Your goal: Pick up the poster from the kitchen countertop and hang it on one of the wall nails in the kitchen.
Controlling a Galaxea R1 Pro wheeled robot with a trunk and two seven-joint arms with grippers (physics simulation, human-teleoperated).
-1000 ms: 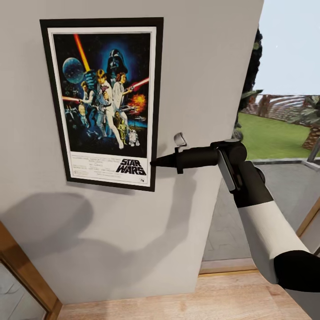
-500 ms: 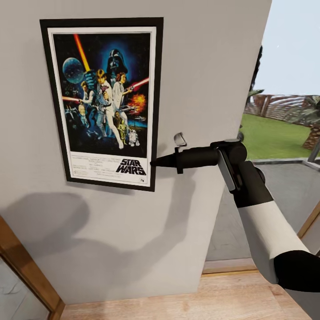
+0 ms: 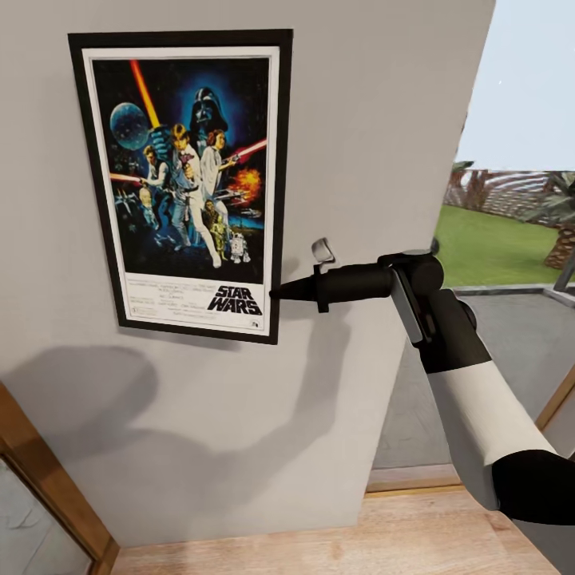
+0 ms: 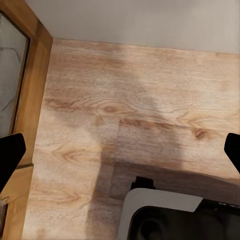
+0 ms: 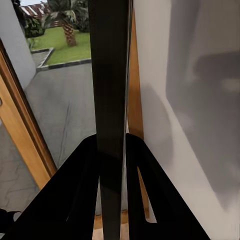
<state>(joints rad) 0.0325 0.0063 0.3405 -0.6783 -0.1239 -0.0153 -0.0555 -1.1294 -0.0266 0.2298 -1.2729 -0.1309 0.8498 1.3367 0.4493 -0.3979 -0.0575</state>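
The Star Wars poster [image 3: 188,184] stands upright and flat against the light-grey wall [image 3: 367,120]. My right gripper [image 3: 275,293] is shut on its right edge, near the lower corner. In the right wrist view the frame's black edge [image 5: 111,75] runs between the two closed-in fingers [image 5: 85,165] of the right gripper [image 5: 111,145]. My left gripper [image 4: 120,152] hangs open over the wooden floor [image 4: 125,100] with nothing in it. A wall nail is hidden, if one sits behind the poster. The kitchen countertop is out of view.
A wooden door frame [image 3: 44,495] rises at the lower left. The wall ends to the right at a glazed opening onto paving and lawn [image 3: 511,239]. My own base [image 4: 170,215] shows under the left gripper.
The whole view has shifted slightly, so the wall's right edge lies further right and the poster a touch further left. The right arm and its grip look unchanged.
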